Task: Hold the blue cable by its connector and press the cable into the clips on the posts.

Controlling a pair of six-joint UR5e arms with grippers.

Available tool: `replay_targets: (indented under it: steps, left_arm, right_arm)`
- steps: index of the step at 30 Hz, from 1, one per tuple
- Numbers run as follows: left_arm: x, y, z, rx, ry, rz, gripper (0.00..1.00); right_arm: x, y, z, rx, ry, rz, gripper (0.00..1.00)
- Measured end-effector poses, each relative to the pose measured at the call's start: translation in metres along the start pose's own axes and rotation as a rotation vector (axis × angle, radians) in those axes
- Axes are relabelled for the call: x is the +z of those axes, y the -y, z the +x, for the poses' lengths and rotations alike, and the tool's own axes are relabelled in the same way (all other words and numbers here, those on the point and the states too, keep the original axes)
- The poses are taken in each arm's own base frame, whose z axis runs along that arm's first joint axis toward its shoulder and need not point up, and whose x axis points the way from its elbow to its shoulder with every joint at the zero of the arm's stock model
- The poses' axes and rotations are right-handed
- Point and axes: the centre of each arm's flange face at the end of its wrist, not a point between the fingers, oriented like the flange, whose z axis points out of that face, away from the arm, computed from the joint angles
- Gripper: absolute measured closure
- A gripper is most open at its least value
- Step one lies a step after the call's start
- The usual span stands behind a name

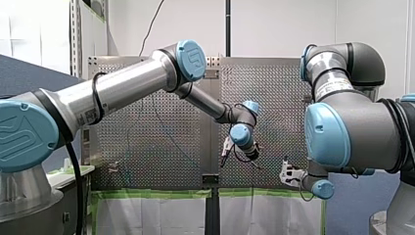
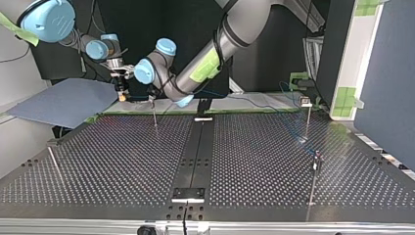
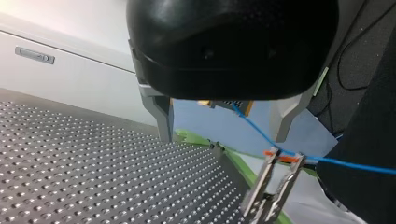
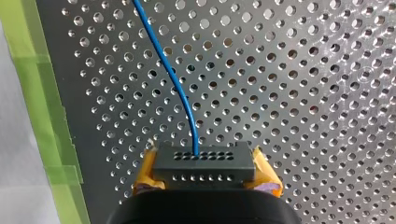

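Risk of slip: right claw (image 4: 205,175), clamped on connector (image 4: 204,160), could tug blue cable (image 3: 254,128) off clip (image 3: 280,159) ahead of spread left claw (image 3: 222,137).

Cable (image 3: 254,128) across clip (image 3: 281,157) atop one post (image 3: 261,191).

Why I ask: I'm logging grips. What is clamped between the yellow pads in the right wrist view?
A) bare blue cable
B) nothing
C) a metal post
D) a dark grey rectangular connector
D: the yellow pads of my right gripper press both ends of the dark grey rectangular connector; the thin blue cable leaves its holed face.
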Motion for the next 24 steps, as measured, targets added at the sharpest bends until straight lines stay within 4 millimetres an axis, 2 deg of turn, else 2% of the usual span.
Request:
replay_targets:
  steps: [4, 7, 11, 19, 24]
  left_arm:
    - [0.0, -0.002, -0.013, 0.003, -0.003, -0.003, 0.0]
    - [-0.002, -0.003, -0.013, 0.009, -0.026, -0.006, 0.0]
    - [-0.005, -0.009, -0.003, 0.022, -0.071, -0.019, 0.0]
    - [-0.012, -0.026, 0.028, 0.071, -0.191, -0.048, 0.0]
    - [-0.013, -0.029, 0.039, 0.093, -0.245, -0.042, 0.0]
  right_arm:
    - [0.0, 0.001, 0.0, 0.003, -0.001, 0.002, 1.0]
    - [0.0, 0.002, -0.001, 0.005, -0.002, 0.005, 1.0]
    - [0.001, 0.004, -0.001, 0.006, -0.002, 0.008, 1.0]
    - [0.001, 0.006, -0.002, 0.007, -0.001, 0.013, 1.0]
    - [0.001, 0.007, -0.002, 0.007, -0.001, 0.014, 1.0]
